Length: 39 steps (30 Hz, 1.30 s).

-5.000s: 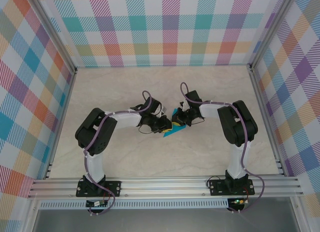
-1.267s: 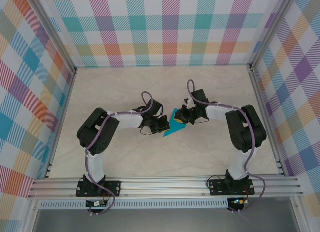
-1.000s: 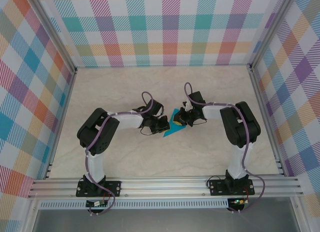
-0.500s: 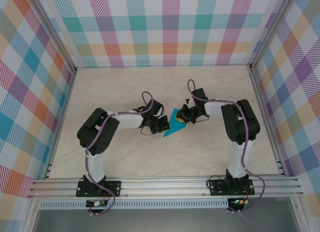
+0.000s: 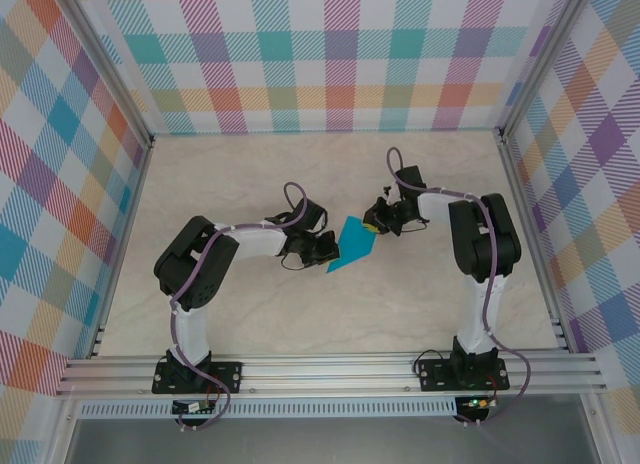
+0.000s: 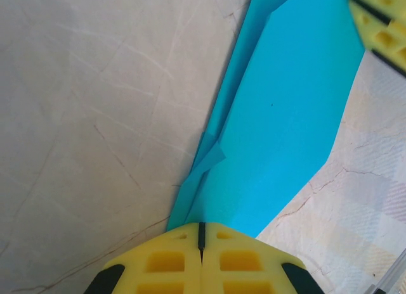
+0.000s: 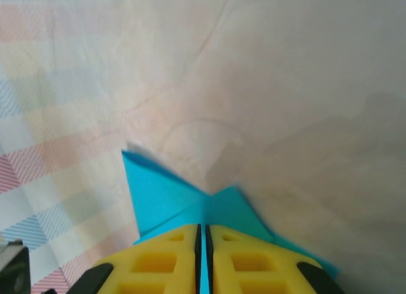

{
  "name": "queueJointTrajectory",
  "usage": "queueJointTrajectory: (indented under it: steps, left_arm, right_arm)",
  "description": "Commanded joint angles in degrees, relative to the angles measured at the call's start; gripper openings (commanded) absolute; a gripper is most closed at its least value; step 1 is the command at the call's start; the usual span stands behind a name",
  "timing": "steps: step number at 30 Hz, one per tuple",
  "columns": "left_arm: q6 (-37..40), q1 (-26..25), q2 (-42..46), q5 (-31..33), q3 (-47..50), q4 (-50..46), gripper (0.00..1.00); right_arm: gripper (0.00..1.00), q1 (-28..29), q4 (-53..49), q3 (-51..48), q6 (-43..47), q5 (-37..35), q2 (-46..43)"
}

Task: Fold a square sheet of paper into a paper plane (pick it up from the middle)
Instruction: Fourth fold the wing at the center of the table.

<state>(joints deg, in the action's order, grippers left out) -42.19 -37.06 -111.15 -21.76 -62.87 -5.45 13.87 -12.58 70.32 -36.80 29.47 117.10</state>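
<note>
L gripper [image 5: 327,248] sits approx mid-table [image 5: 230,174] in the top view, at the 8 o'clock corner of the paper plane [image 5: 352,243]. The plane is teal, part-folded, and shows as a slanted four-sided shape btw the two grippers. R gripper [image 5: 377,224] is at its 2 o'clock corner, w/ the arm reaching in from 3 o'clock. The L wrist view adds what the top view can't: yellow fingers [image 6: 184,243] pressed together, no gap, w/ the paper's narrow near end running right up to their seam. Can't tell if it's pinched btw them or just under the tips. Same view shows stacked layers along the paper's 9 o'clock edge and a small flap sticking out near the fingers. It also catches a bit of the R gripper's yellow finger [image 6: 380,34] at 1 o'clock, cut off by the frame. In the R wrist view the fingers are slightly open at the paper, a thin teal line showing in the gap. Past the tips a sharp corner points to 10 o'clock and an edge trails to 4 o'clock. From above, both sets of fingertips are too small and dark to read. Can't tell whether the paper rests on the table or hangs just above it.
</note>
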Motion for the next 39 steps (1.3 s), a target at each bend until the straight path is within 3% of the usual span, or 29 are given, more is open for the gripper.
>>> queueJointTrajectory:
  steps: [1,10,21,26,31,39]
  left_arm:
    - [1.49,0.68,-3.35,8.65,3.02,-12.64,0.00]
    - [1.41,0.50,-3.28,8.49,3.59,-12.48,0.00]
    - [-2.62,-1.64,0.58,5.77,5.80,-9.47,0.01]
    - [-8.34,-3.51,4.68,6.78,9.52,-6.41,0.01]
    - [-13.61,-6.52,7.67,9.28,13.14,-3.78,0.01]
    - [-14.87,-8.05,8.05,10.80,14.62,-2.72,0.01]
  right_arm:
    - [0.13,-1.94,-1.92,2.48,2.56,-4.02,2.23]
    - [0.14,-3.75,-5.31,5.70,4.45,-4.24,2.39]
    - [0.16,-3.00,-3.24,-4.13,3.05,0.17,-13.47]
    - [0.16,1.07,0.73,-11.96,0.83,4.43,-18.07]
    - [0.15,8.68,4.69,-17.86,-3.81,1.78,-20.48]
    - [0.12,14.69,11.60,-18.37,-8.03,-0.17,-15.30]
